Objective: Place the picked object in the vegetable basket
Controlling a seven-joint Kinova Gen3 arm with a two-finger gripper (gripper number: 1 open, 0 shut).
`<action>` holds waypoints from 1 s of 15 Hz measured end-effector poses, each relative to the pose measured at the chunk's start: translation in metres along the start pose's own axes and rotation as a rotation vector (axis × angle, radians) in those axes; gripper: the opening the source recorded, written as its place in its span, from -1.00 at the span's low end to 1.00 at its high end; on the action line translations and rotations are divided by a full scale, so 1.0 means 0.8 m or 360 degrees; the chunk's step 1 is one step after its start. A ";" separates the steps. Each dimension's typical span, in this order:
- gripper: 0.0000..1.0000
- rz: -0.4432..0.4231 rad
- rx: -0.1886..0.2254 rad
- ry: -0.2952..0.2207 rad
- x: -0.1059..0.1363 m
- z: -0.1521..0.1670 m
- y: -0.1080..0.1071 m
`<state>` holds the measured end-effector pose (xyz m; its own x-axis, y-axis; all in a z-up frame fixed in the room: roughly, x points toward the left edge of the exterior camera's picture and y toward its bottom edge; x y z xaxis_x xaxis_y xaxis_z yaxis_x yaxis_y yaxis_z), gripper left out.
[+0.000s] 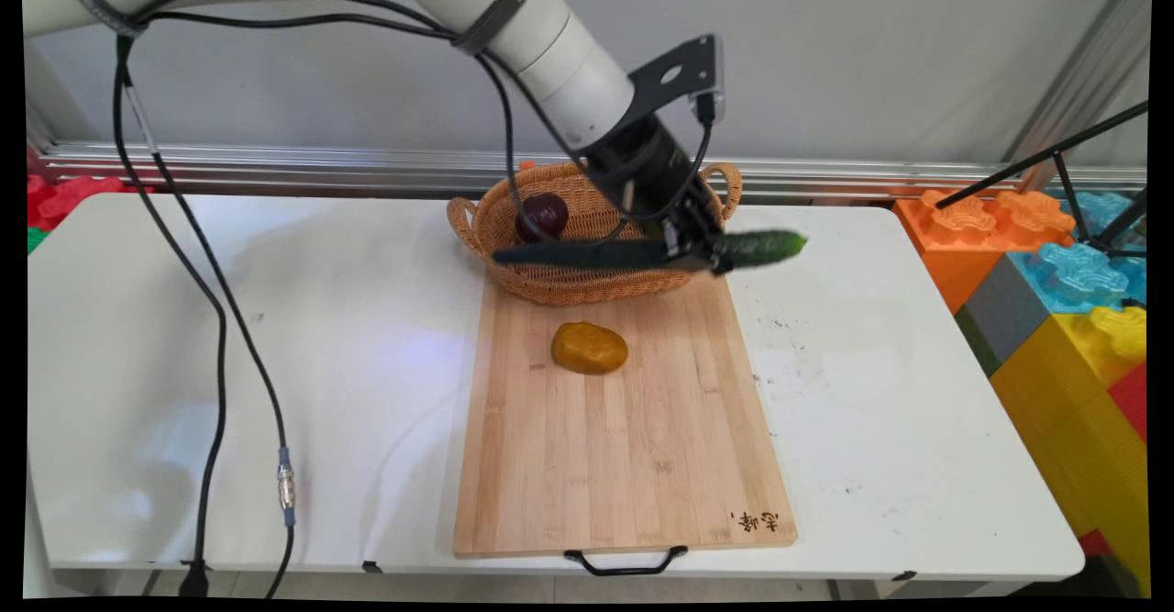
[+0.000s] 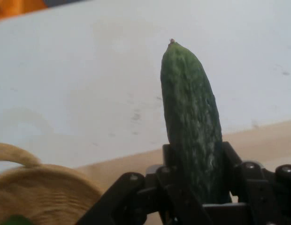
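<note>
The end effector (image 1: pixel 699 250) was closed on a cucumber (image 1: pixel 642 252), gripping it across its body with a finger pressed to each side. The cucumber was long, dark green and bumpy-skinned, paler in streaks, with a small dry nub at its tip (image 2: pixel 192 126). It hung level in the air, clear of everything below — one end stuck out past the fingers toward the worktop's right edge, the longer part reached back to the left over the basket's front rim.

The basket (image 1: pixel 477 222) was woven, tan, oval, with a loop handle at each end, and stood near the middle of the worktop's far edge, its front resting on the far end of the board. Inside it, toward the left, lay a dark red, round fruit (image 1: pixel 542 216); the arm hid part of the rest of the inside.

The board (image 1: pixel 624 447) was pale wood, lying lengthwise from the basket to the worktop's near edge, with a black handle at the near end and a small burnt mark at its near right corner. On its far half, just in front of the basket, sat a yellow-brown potato (image 1: pixel 589 348) — apart from the basket and below the cucumber.

The white worktop (image 1: pixel 275 364) carried scattered dark specks to the right of the board.
</note>
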<state>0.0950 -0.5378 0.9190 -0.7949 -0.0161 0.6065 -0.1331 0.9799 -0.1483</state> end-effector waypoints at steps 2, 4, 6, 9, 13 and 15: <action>-1.00 0.0026 0.0092 0.0026 0.002 0.003 -0.015; -1.00 0.0021 0.0150 0.0047 -0.002 0.010 -0.026; -1.00 -0.0002 0.0186 0.0061 -0.011 0.022 -0.034; -1.00 -0.0025 0.0217 0.0067 -0.027 0.037 -0.044; -1.00 -0.0034 0.0243 0.0064 -0.048 0.058 -0.058; -1.00 -0.0026 0.0253 0.0068 -0.060 0.072 -0.069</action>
<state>0.1062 -0.6022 0.8532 -0.7665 -0.0204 0.6419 -0.2408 0.9357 -0.2578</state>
